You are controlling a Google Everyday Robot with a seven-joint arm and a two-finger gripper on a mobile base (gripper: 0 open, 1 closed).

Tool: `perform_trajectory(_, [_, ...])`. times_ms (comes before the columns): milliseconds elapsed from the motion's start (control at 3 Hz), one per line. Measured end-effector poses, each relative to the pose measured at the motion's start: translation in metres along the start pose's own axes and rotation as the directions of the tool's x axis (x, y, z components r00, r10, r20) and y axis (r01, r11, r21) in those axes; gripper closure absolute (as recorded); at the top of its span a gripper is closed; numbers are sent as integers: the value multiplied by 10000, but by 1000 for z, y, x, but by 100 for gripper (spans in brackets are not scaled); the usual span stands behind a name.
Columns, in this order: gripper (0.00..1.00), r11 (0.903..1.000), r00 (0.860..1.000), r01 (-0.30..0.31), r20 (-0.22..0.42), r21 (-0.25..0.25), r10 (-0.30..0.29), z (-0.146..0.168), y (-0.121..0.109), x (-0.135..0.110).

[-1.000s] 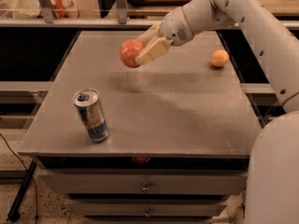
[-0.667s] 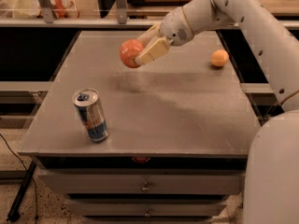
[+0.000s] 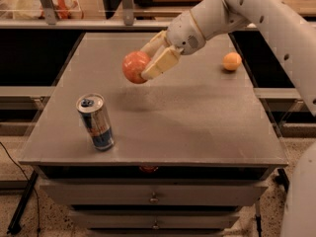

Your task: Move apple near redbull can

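The apple (image 3: 134, 67) is a round reddish-orange fruit held in the air above the middle of the grey table (image 3: 197, 127). My gripper (image 3: 146, 63) is shut on it, reaching in from the upper right, with one cream finger (image 3: 160, 64) in front of the apple and the other behind it. The redbull can (image 3: 95, 121) stands upright near the table's front left corner, silver and blue with a blue pull tab, well below and to the left of the apple.
A smaller plain orange fruit (image 3: 231, 61) lies at the table's back right. Drawers (image 3: 154, 197) sit under the table front. Shelving with bags (image 3: 29, 4) runs along the back. My white arm (image 3: 276, 28) crosses the upper right.
The gripper with the apple has moved slightly forward toward the table's middle. The can and the orange fruit have not moved.
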State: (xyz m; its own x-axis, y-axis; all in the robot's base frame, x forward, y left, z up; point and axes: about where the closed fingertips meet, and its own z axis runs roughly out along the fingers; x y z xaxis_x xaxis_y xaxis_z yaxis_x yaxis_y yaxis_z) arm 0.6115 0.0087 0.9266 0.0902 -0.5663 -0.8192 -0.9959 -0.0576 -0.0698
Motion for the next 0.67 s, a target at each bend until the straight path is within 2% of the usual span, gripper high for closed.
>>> perform_trajectory(667, [100,9961,9999,142,51,-873,-138,29,47,1])
